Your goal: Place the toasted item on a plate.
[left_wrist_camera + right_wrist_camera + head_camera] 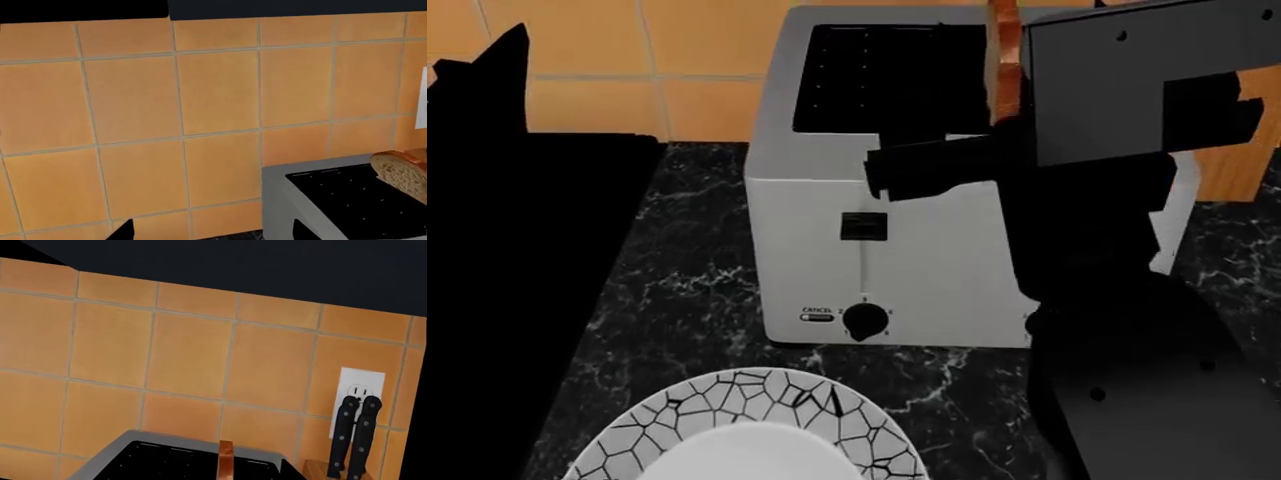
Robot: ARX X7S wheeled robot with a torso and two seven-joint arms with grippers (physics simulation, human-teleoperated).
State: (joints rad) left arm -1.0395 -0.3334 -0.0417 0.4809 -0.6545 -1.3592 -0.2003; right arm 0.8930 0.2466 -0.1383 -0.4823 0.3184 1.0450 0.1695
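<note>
A: Bread slice [1004, 60] is what you're after. In your head view it stands upright on edge above the toaster [894, 250], seen as a thin golden-brown strip right beside the dark body of your right arm [1121, 200].

B: Is your right gripper holding it?

A: You can't tell from these pictures. The arm covers the spot where the fingers would be, so whether they are parted or closed on the slice is hidden. The right wrist view only shows the slice edge-on over the black top of the toaster, with orange wall tiles [187, 350], a white outlet [360, 390] and two black knife handles [353, 435] in a wooden block behind.

B: And your left gripper?

A: That one isn't holding it. Only two small dark tips show at the edge of the left wrist view, well away from the slice. That camera does catch the porous crumb of the slice at the toaster's far side.

B: Where's the plate?

A: The plate [641, 430] with its black cracked-mosaic rim lies on the dark marbled surface [694, 300], in front of the toaster and apart from it.
</note>
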